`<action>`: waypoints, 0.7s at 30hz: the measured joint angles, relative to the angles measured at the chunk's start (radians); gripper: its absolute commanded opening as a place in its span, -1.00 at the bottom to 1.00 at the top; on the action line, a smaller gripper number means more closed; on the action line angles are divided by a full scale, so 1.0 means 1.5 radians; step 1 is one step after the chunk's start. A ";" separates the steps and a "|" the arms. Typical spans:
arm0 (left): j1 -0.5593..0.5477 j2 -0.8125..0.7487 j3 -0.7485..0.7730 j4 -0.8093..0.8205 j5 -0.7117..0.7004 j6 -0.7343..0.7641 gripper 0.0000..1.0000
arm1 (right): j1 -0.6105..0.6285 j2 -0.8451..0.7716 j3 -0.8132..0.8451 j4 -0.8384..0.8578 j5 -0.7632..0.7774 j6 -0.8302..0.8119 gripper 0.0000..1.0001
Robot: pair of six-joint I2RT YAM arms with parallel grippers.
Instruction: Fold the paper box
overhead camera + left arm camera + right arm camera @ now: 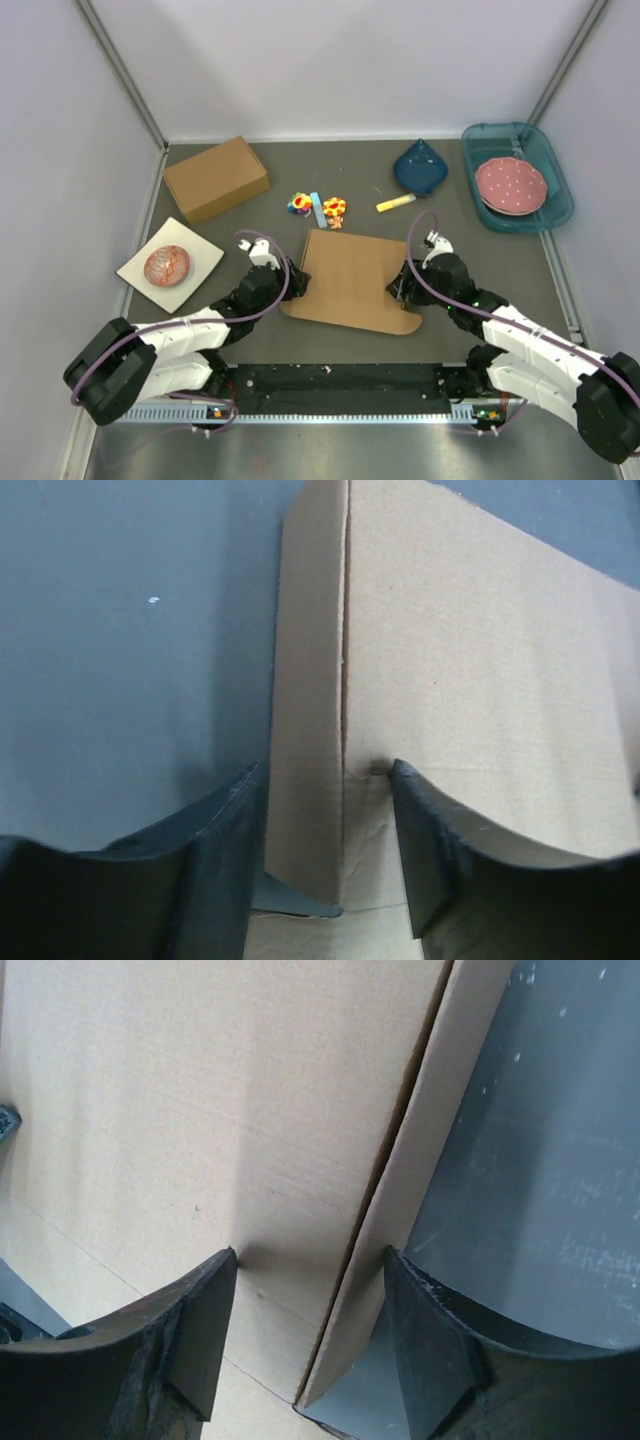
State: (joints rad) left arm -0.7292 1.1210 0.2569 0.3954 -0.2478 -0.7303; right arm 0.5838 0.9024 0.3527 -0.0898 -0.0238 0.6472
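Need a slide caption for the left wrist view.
Left gripper, jaws open, straddles the side flap of the paper box on a dark table.

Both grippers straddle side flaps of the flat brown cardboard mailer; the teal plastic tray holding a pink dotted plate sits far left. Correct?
No: the teal plastic tray holding the pink dotted plate sits far right, as the top external view shows. The left gripper and right gripper straddle side flaps of the flat brown cardboard mailer.
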 measured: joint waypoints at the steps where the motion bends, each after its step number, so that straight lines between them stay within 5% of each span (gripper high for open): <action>1: 0.000 0.000 -0.003 0.008 0.008 -0.002 -0.11 | 0.000 -0.003 -0.005 -0.002 -0.004 0.000 0.07; 3: -0.001 0.002 -0.008 0.031 0.026 -0.003 -0.46 | 0.000 -0.003 -0.013 0.003 -0.008 0.004 -0.09; 6: 0.000 0.011 -0.020 0.065 0.031 -0.003 -0.67 | -0.003 -0.003 -0.017 0.009 -0.006 0.008 -0.14; 13: 0.001 0.015 -0.057 0.135 0.022 -0.019 -0.74 | -0.018 0.043 -0.008 0.043 -0.003 0.001 -0.23; 21: 0.001 0.059 -0.036 0.150 -0.047 -0.018 -0.74 | -0.060 0.220 0.091 0.120 -0.018 -0.030 -0.25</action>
State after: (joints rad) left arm -0.7277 1.2091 0.2031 0.6209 -0.3180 -0.7574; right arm 0.4946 1.2324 0.4896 0.0898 -0.0513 0.6022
